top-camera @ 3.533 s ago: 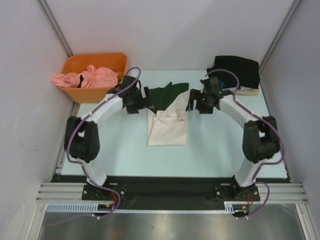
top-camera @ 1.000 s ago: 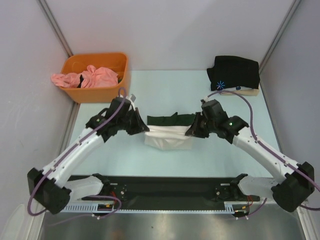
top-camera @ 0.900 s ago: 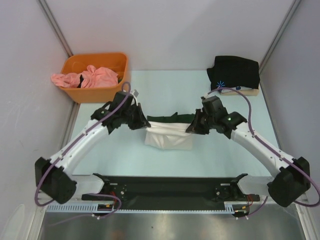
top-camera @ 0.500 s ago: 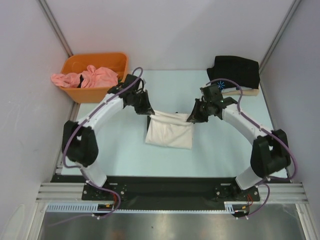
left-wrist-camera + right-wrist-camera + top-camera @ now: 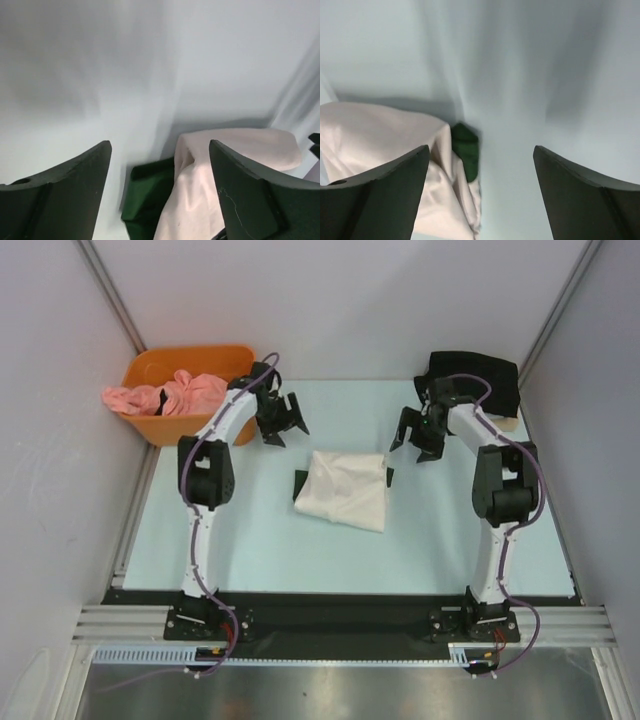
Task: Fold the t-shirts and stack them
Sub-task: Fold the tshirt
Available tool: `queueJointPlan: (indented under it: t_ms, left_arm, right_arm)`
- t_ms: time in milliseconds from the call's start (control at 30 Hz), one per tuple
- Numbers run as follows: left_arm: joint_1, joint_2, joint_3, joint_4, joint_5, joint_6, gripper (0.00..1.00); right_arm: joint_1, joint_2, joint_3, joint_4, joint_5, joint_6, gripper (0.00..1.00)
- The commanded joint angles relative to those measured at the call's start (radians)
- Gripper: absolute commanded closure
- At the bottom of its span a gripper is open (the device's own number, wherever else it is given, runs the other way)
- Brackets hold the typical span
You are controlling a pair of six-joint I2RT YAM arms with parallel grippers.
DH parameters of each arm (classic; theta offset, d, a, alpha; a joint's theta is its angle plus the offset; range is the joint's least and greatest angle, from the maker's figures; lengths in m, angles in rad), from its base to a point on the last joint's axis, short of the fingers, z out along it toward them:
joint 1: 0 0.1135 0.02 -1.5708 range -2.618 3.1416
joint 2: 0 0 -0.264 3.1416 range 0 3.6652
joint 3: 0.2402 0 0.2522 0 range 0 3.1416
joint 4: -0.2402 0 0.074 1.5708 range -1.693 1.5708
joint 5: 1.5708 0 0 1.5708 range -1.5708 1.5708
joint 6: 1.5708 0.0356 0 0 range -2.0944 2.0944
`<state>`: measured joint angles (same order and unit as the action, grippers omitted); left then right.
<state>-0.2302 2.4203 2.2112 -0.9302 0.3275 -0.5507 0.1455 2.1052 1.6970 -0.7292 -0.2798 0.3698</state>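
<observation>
The cream t-shirt point(image 5: 346, 490) lies folded in the middle of the table, dark green cloth poking out at its left point(image 5: 300, 483) and right edges. It also shows in the left wrist view point(image 5: 225, 170) and the right wrist view point(image 5: 385, 145). My left gripper point(image 5: 282, 420) is open and empty, above the table behind the shirt's left side. My right gripper point(image 5: 420, 435) is open and empty behind its right side. A folded black t-shirt point(image 5: 470, 385) lies on a beige one point(image 5: 500, 423) at the back right. Pink shirts point(image 5: 165, 395) hang from the orange bin.
The orange bin point(image 5: 225, 360) stands at the back left, close to my left arm. White walls close in the table on three sides. The arm bases sit on the black rail point(image 5: 330, 615) at the near edge.
Both grippers have let go of the cream shirt, opened and pulled back toward the far side. The shirt, held between them a second ago, now lies folded on the table.
</observation>
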Motion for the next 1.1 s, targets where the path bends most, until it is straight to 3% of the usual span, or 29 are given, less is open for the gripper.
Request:
queueJointPlan:
  t_ms: [0,133,233,433,700,800,933,1033,1067]
  left_arm:
    - [-0.009,-0.222,-0.12,0.006,-0.03,0.031,0.15]
    - [-0.008,-0.476,-0.552,0.16,-0.061,0.028,0.18]
    - [-0.011,-0.657,-0.825,0.303,-0.039,0.009,0.25]
    - [-0.053,-0.854,-1.131,0.481,0.001,-0.005,0.3]
    - [-0.167,-0.859,-1.229,0.583,0.008,-0.038,0.34]
    - [-0.185,-0.853,-1.252,0.62,0.001,-0.061,0.45]
    - [-0.193,-0.843,-1.262,0.625,-0.01,-0.069,0.48]
    - [-0.195,-0.846,-1.265,0.625,-0.021,-0.068,0.6]
    - [-0.195,-0.846,-1.266,0.628,-0.022,-0.068,0.7]
  right_arm:
    - [0.0,-0.186,-0.084,-0.021,0.004,-0.036,0.09]
    - [0.037,-0.466,-0.388,0.115,-0.025,0.027,0.12]
    - [0.092,-0.569,-0.578,0.206,-0.076,0.066,0.14]
    - [0.216,-0.669,-0.758,0.289,-0.055,0.127,0.19]
    - [0.287,-0.623,-0.816,0.353,-0.036,0.156,0.26]
    - [0.293,-0.603,-0.839,0.389,-0.039,0.159,0.32]
    - [0.296,-0.548,-0.866,0.422,-0.044,0.159,0.39]
    - [0.299,-0.533,-0.889,0.458,-0.048,0.162,0.49]
    - [0.299,-0.527,-0.89,0.471,-0.048,0.165,0.52]
